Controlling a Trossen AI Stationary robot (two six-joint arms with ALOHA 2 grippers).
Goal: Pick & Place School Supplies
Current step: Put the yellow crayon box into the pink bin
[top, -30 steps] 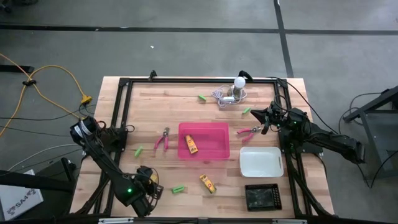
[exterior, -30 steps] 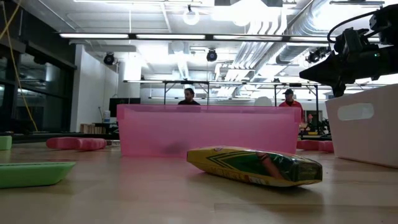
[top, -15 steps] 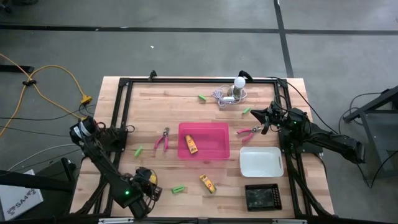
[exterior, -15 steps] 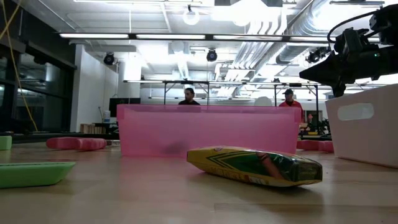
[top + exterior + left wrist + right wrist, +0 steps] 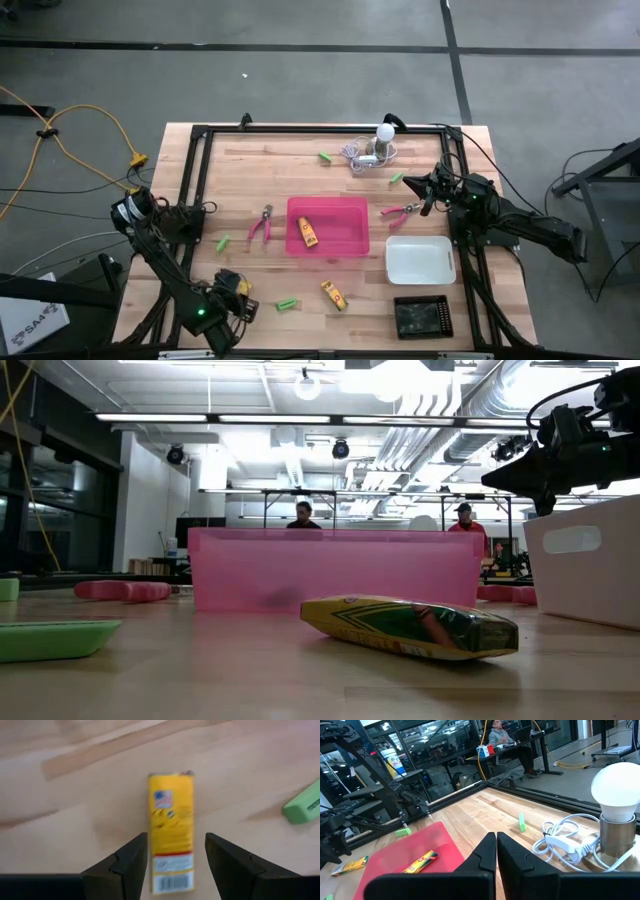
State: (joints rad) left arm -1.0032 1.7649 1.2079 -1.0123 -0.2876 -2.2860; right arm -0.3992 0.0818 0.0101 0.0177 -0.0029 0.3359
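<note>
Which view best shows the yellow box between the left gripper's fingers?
The left wrist view: the yellow box lies flat on the wood, label readable, between the open left gripper fingers, not touched. The high view hides it under the arm; the low and right wrist views do not show it.

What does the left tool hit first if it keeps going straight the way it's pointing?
Most likely the yellow box: in the left wrist view it lies on the table directly between the open fingers of the left tool. How far the tool is above it is unclear.
</note>
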